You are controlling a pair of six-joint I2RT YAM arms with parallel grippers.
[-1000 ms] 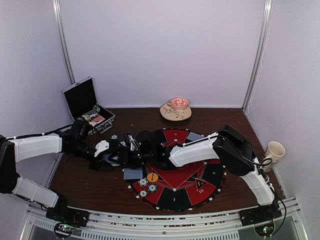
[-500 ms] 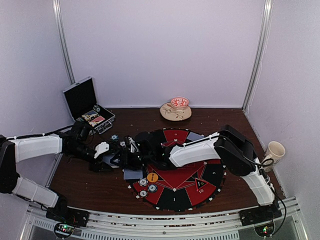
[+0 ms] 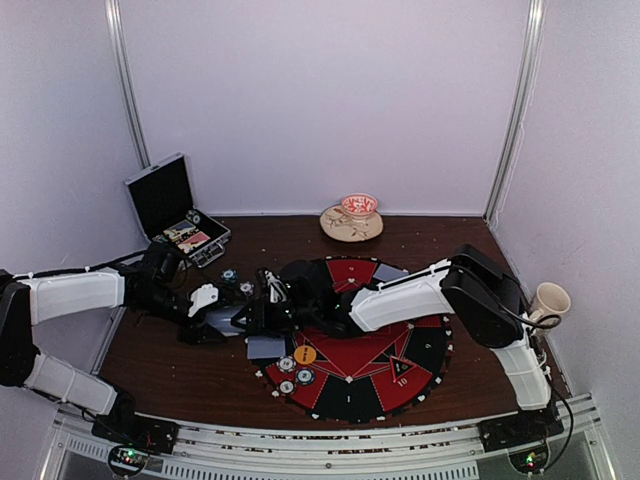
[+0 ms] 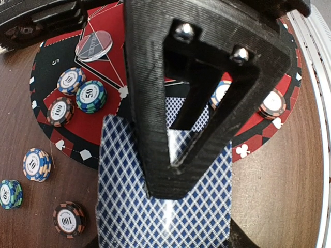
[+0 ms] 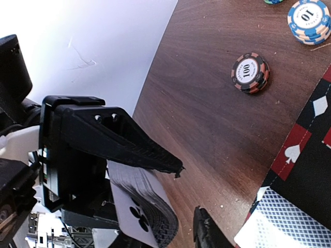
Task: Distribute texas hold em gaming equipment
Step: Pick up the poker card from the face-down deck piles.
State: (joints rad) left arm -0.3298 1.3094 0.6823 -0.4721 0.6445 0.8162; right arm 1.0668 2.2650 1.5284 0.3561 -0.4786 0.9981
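My left gripper is shut on a deck of blue-diamond-backed playing cards; my right gripper's black finger lies across the top card. From the right wrist, the same deck shows a club face underneath. My right gripper reaches over the mat to the deck's end. Both of its fingers show, partly open, though whether they are moving is unclear. Poker chips sit on the mat's edge, and others lie on the wood.
The round red-and-black mat holds an orange disc and a card. Another card lies at its left edge. The open case stands back left, a bowl on a plate at the back, a cup at right.
My right gripper has edged right, slightly away from the deck held by the left gripper. The left arm has stayed put.
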